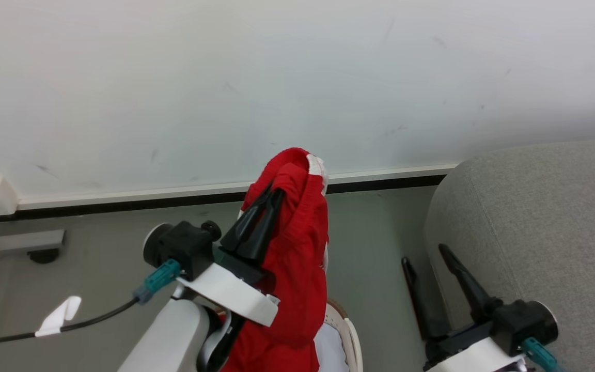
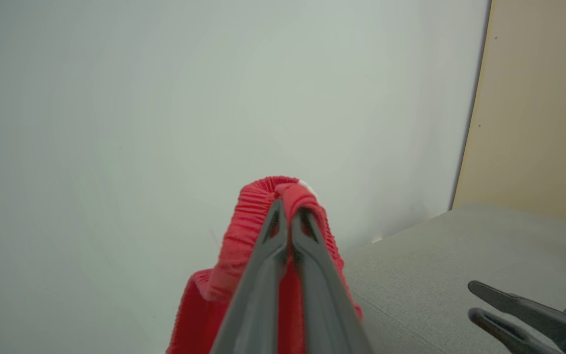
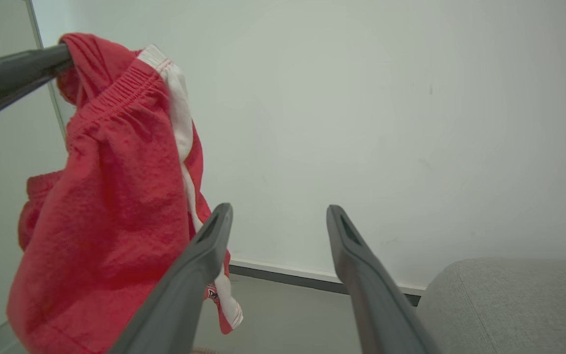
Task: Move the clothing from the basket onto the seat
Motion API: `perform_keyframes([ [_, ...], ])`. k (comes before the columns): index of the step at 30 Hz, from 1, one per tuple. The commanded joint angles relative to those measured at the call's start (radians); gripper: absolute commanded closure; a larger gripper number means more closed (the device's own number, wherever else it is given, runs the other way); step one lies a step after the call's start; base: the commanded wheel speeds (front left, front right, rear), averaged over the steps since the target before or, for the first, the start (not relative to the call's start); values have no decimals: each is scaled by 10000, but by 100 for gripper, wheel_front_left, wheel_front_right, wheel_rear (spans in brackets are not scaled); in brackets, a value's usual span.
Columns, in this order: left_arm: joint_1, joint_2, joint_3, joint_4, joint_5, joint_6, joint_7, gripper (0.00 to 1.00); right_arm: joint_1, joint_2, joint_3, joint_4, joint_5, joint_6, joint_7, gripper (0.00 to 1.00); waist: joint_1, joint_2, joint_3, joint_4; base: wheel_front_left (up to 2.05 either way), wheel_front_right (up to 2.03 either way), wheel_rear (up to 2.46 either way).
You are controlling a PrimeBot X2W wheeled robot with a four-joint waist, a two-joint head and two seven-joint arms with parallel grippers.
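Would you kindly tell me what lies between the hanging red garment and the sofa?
In the head view, bare grey floor separates the red garment from the sofa, with the open right gripper poised just beside the sofa's edge.

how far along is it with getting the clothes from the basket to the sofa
Done: a red garment has been picked up and hangs over the basket. In hand: the left gripper is shut on its waistband, while the right gripper is open and empty beside the sofa. Left: carry it across and drop it on the sofa. Whether more clothes remain in the basket is hidden.
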Motion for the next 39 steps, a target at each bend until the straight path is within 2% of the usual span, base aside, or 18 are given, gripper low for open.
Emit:
perform_keyframes([
  [1, -96, 10, -36, -86, 15, -41, -5, 100, -160, -31, 131, 102, -35, -21, 7, 0, 0, -1, 11, 41, 0, 0, 0],
  [6, -26, 43, -354, -218, -58, -49, -5, 100, -715, -39, 820, 1053, -344, -21, 8, 0, 0, -1, 16, 278, 0, 0, 0],
  [11, 24, -26, -738, -329, -202, -48, -5, 100, -1443, -88, 1416, 2675, -498, -21, 11, 0, 0, -1, -58, 639, 0, 0, 0],
  [24, 1, -62, -1796, -1022, -603, -57, 194, 100, -3118, -536, 2777, 5833, 313, -21, 67, 0, 0, -1, -296, 1622, 0, 0, 0],
  [30, 49, 1, -2169, -1282, -737, -58, 299, 100, -3556, -416, 3324, 6414, 828, -21, 4, 0, 0, -1, -303, 2016, 0, 0, 0],
  [39, -30, 47, -2403, -1370, -894, -57, 323, 100, -3927, -472, 4189, 6418, 1534, -21, -5, 0, 0, -1, -239, 2294, 0, 0, 0],
])
